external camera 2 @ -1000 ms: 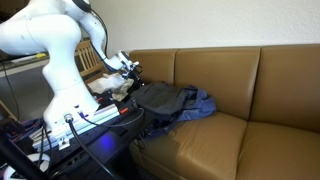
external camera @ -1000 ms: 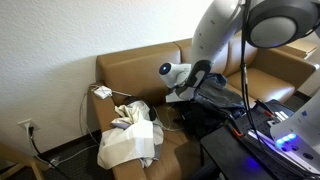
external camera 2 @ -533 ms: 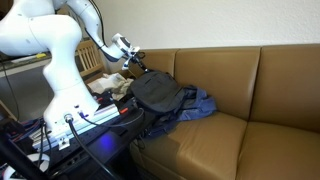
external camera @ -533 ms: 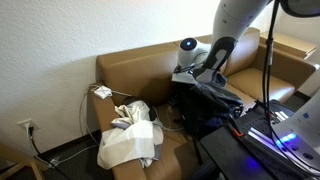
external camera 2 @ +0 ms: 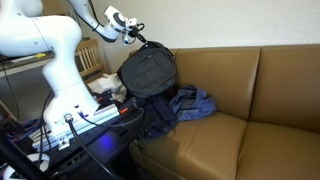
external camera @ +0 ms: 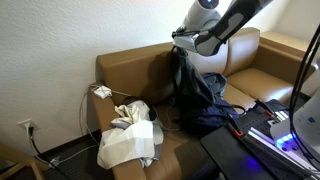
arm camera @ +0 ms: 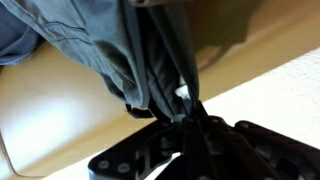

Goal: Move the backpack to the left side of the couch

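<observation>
Upper left of an exterior view, black gripper (external camera 2: 133, 33) jaws clamped tight on the top strap of the dark grey fabric backpack (external camera 2: 148, 72). It hangs upright over the tan leather couch (external camera 2: 255, 85), lower edge by a crumpled blue cloth (external camera 2: 198, 103).

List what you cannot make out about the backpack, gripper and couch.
Backpack bottom: in both exterior views, lost against the dark cloth below.
Gripper fingertips: wrist view, covered by dark straps, blurred.
Couch far end: in an exterior view, cut by the picture edge.
White pile: in an exterior view, too small to identify.
</observation>
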### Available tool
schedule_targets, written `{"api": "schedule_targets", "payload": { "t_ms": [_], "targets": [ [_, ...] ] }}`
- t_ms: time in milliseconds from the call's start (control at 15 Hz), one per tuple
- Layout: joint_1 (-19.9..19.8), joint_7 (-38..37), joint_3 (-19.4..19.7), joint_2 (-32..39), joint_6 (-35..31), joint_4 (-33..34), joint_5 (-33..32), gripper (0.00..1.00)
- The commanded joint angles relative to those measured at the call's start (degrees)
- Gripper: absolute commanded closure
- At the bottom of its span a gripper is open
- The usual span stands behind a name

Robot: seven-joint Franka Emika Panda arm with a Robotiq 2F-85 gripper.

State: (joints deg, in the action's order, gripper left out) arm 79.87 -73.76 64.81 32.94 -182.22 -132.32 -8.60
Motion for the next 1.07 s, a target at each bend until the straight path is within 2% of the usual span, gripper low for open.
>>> {"api": "schedule_targets", "payload": {
  "t_ms": [0, 133, 200, 267, 467, 600, 800, 1000],
  "targets": [
    [0.30, 6.47, -0.80, 0.21, -0.08, -0.25, 7.45, 0.96],
    [0.30, 6.59, -1.33, 1.53, -0.15, -0.38, 8.38, 0.99],
    [1.95, 5.15, 0.00, 5.64, -0.52, 0.89, 10.86, 0.99],
    [4.79, 3.80, 2.55, 10.82, -4.09, 2.30, 14.52, 0.99],
    [12.51, 5.21, 6.27, 16.06, -2.91, 6.61, 22.14, 0.99],
    [15.96, 4.90, 7.61, 21.33, -2.03, 10.49, 25.61, 0.99],
    [15.23, 3.81, 4.72, 27.92, -7.77, 15.72, 30.19, 0.99],
    [13.01, 6.84, -0.39, 33.03, -12.56, 15.60, 32.44, 0.99]
  ]
}}
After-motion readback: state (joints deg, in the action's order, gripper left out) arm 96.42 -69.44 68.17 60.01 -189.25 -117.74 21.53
